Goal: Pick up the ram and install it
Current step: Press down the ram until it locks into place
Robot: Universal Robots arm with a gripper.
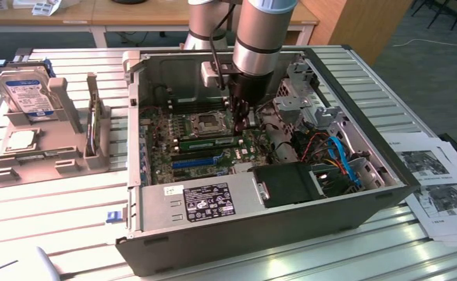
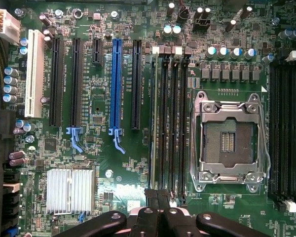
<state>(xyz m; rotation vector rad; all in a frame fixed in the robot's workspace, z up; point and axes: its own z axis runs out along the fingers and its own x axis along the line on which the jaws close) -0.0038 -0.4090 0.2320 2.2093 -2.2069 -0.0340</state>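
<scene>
- I am keeping my pincer pressed together, pinching nothing, low inside the grey metal case.
- The ram is sitting in a slot in the middle of the exterior view, just beside my tips.
- I am thinking the job is nearly done. I cannot tell if the ram is clicked in.
- The ram is looking long, thin and green, and the socket square and shiny.

Arm reaching straight down, end effector closed, fingers together
</scene>
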